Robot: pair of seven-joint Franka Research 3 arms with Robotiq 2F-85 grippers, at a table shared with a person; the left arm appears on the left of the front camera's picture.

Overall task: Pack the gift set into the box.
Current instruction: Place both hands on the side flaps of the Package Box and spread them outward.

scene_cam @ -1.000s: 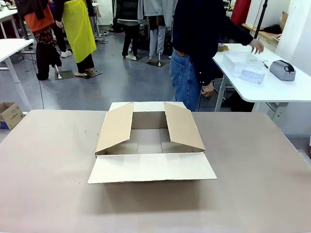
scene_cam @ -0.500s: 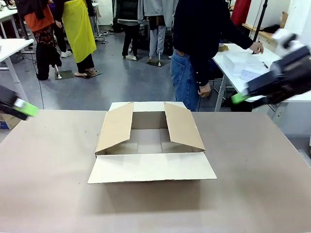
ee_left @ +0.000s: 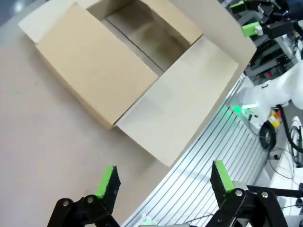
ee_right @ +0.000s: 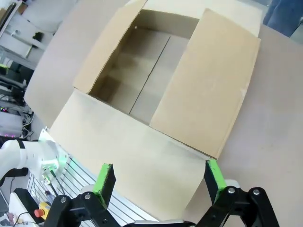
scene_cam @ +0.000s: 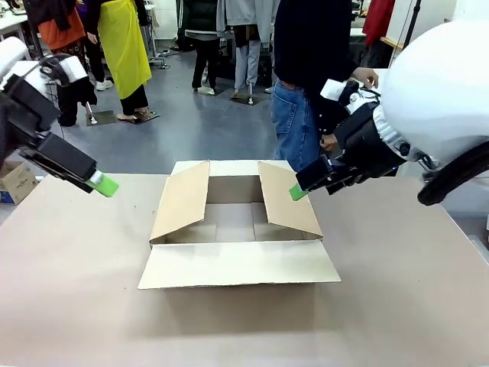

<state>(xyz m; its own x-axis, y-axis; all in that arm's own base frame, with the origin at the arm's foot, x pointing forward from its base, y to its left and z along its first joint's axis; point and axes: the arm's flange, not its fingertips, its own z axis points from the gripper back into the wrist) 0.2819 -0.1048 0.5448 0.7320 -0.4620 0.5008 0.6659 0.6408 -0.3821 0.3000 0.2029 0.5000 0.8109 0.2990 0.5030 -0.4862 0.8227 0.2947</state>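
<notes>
One box [scene_cam: 233,222] sits mid-counter [scene_cam: 397,306], front and back flaps open, side flaps leaning inward. My two end effectors are both spread: left [ee_left: 164,176] near the far left corner, right [ee_right: 158,177] above the box's right flap.

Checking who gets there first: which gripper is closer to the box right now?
Right. The right gripper is at the right flap of the box; the left gripper is well clear of its left side.

front camera faces box [scene_cam: 237,264], wrists overlook it
</notes>
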